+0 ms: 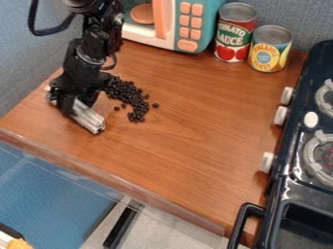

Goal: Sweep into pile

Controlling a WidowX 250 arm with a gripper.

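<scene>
Roughly half done: my fingers [65, 104] are clenched on the bar [86, 117], most beans [121, 89] bunched beside it, tail [137, 115] and strays [155, 105] left to gather.

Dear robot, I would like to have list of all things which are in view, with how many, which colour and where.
Cans: 2, one red, one yellow and blue, right of microwave
Microwave: 1, teal, white and orange, top
Beans: many, black, upper left of counter
Stick: 1, whitish grey, in the hand
Counter: 1, brown, middle
Stove: 1, black, right edge
Knobs: 3, white, stove's left side
Burners: 2, grey, on stove
Wall: grey-blue, behind counter
Arm: 1, black, upper left
Hand: 1, black, left, around stick
</scene>
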